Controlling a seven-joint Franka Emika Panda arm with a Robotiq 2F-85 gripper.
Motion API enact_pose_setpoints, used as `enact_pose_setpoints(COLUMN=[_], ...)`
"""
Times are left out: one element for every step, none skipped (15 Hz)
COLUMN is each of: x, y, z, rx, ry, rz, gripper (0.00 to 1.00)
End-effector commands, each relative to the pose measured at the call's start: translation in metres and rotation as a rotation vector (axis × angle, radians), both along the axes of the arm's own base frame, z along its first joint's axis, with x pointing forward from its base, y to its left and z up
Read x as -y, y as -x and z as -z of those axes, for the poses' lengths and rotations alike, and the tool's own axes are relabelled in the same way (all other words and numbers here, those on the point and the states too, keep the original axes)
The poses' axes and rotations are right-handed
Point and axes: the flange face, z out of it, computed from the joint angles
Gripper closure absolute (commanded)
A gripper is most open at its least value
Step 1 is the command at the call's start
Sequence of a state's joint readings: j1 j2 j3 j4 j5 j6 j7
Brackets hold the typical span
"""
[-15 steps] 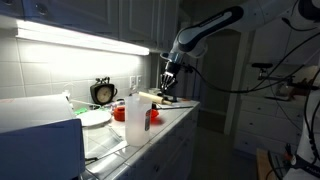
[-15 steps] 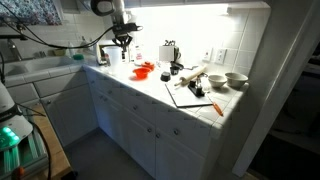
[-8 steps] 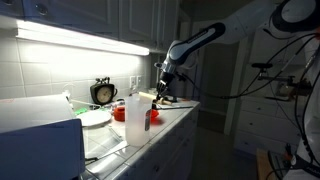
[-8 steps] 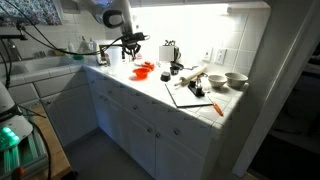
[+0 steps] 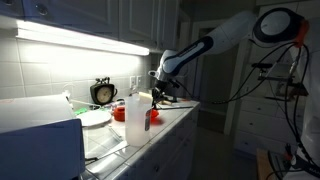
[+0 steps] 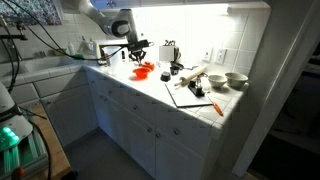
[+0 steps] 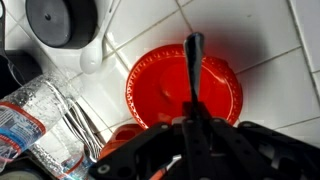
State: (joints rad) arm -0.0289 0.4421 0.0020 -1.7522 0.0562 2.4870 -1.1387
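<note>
Evidently the jaws of the gripper [image 7: 193,124] were clamped together on a slim dark utensil [image 7: 194,62], which was held over the red bowl [image 7: 150,88] on the tiled tabletop [image 7: 275,40]. The utensil was judged light, stiff and narrow; a firm hold near its end, as seen, could let it pivot.

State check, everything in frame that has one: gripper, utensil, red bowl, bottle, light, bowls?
gripper: shut on dark utensil
dark utensil: held, tip over the red bowl
red bowl: flat on the counter, nothing in it where visible
clear bottle: lying on its side
under-cabinet light: on
white bowls: upright, contents too small to tell
</note>
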Motion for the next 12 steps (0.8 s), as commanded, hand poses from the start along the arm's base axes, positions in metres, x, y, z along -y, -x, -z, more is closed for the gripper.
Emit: enact_pose_setpoints(x=[-0.002,-0.001,-0.002,-0.002,-0.003,-0.006,-0.008,-0.010,-0.013,-0.016,-0.018,-0.020], y=[-0.020,-0.024,-0.026,-0.029,-0.031,-0.033,-0.034,-0.036,-0.037,-0.038,-0.038,-0.038], z=[0.013,0.017,0.021,0.025,0.029,0.033,0.036,0.039,0.043,0.048,0.051,0.057], rx=[0.011,0.015,0.013,0.014,0.013,0.008,0.007,0.003,0.001,-0.004,-0.010,-0.016], ry=[0.029,0.035,0.033,0.031,0.023,0.014,0.011,0.008,0.005,0.002,0.001,-0.001], rz=[0.022,0.028,0.035,0.041,0.048,0.053,0.055,0.057,0.057,0.058,0.058,0.058], gripper=[0.98,0.98,0.98,0.98,0.98,0.98,0.98,0.98,0.98,0.98,0.98,0.98])
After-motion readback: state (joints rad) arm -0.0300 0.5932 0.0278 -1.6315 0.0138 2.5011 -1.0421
